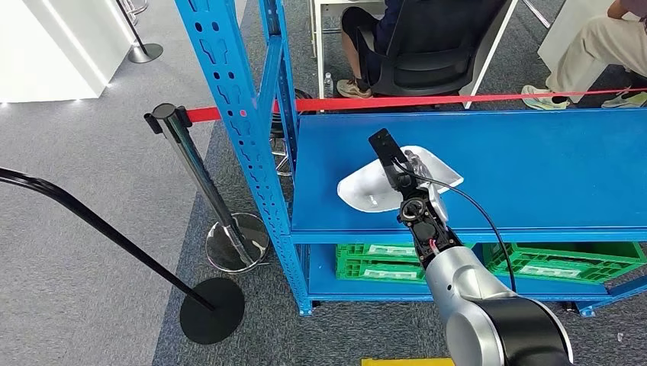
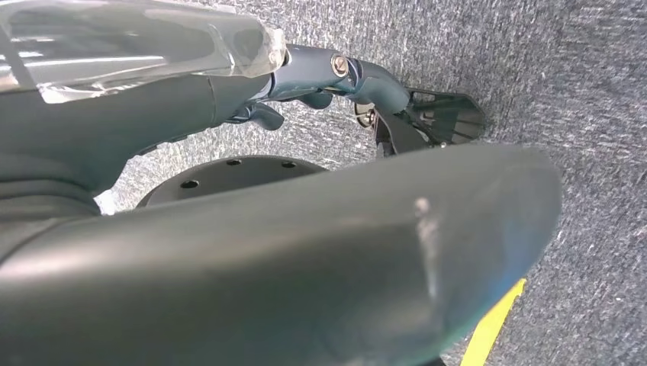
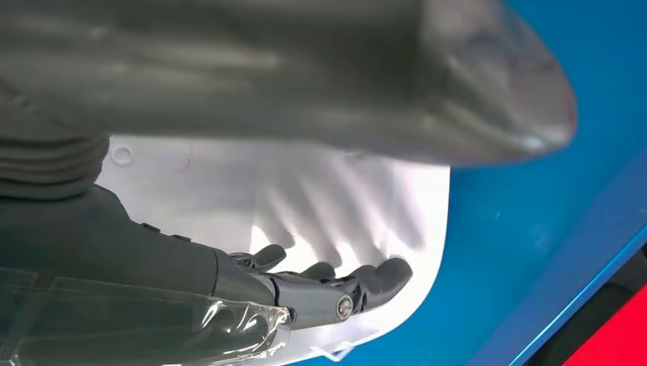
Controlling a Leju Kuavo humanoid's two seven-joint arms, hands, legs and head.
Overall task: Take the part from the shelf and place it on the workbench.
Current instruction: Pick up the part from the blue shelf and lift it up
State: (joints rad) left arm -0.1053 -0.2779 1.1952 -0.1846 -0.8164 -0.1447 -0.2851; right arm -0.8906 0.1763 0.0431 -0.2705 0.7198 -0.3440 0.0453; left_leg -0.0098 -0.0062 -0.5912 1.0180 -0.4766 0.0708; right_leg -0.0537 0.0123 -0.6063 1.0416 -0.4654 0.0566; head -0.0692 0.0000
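Note:
The part (image 1: 368,191) is a flat white moulded piece lying on the blue shelf board (image 1: 534,168), near its front left corner. My right hand (image 1: 416,177) reaches in over the part's right half, its silver arm coming up from below. In the right wrist view the dark fingers (image 3: 336,286) lie spread against the white part (image 3: 252,198), casting shadows on it, with the thumb standing well apart from them; nothing is gripped. My left hand (image 2: 191,107) hangs over grey carpet with nothing in it, fingers loosely apart.
A blue perforated shelf post (image 1: 236,114) stands left of the part. Green crates (image 1: 374,263) sit on the lower shelf. A chrome stanchion (image 1: 191,160) with a red belt (image 1: 458,100) and a black stanchion base (image 1: 212,309) stand at left. People sit behind the shelf (image 1: 366,46).

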